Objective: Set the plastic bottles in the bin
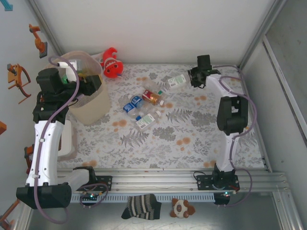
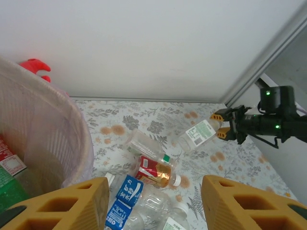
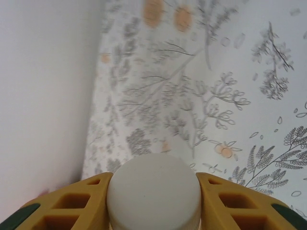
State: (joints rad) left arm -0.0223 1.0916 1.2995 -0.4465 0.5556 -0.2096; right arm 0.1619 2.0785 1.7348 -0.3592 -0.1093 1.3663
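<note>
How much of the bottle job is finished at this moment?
Done: some bottles lie in the bin. In hand: the right gripper is shut on a white-capped bottle, far from the bin. Left: several loose bottles on the table; the left gripper is open, by the bin.

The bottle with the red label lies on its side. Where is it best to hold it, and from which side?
Probably at the neck, by the white cap, coming down from above. The red-label bottle lies flat, its cap end faces bare table, while other bottles crowd its base.
</note>
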